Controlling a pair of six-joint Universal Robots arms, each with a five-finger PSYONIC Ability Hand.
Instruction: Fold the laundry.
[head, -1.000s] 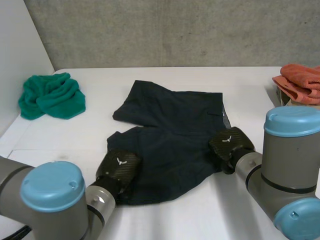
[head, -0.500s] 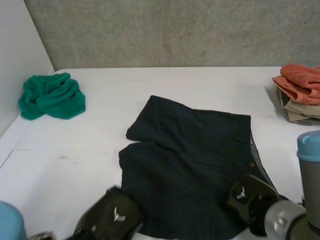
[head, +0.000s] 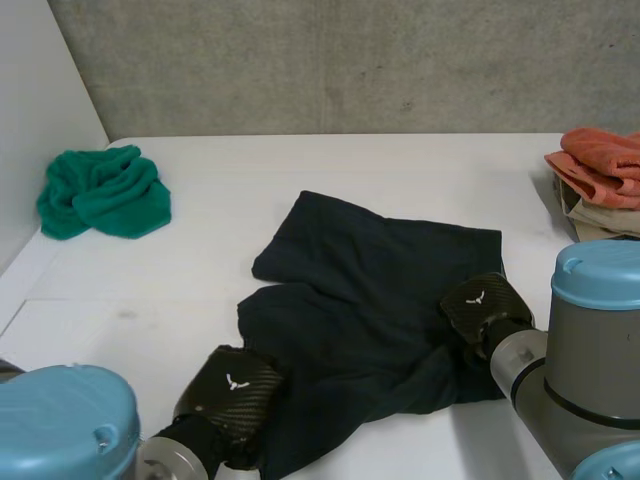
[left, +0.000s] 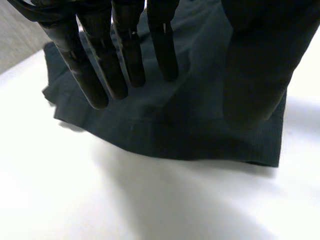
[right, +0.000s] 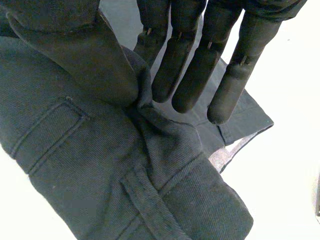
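Note:
Dark navy shorts (head: 380, 290) lie rumpled in the middle of the white table (head: 330, 160), the near edge bunched up. My left hand (head: 230, 395) is at their near left corner. In the left wrist view its fingers (left: 125, 45) hang straight and spread above the cloth (left: 165, 125), holding nothing. My right hand (head: 482, 305) is at the right edge of the shorts, by the waistband. There the thumb (right: 90, 60) and fingers pinch a fold of the fabric (right: 100, 170) next to a pocket and a belt loop.
A crumpled green cloth (head: 100, 192) lies at the far left near the side wall. An orange towel (head: 605, 165) sits on folded beige cloth (head: 590, 215) at the far right edge. A concrete wall stands behind the table.
The shorts were dragged right and toward me. Since then my left hand has let go and opened, and my right hand has carried its edge back, bunching the near side.

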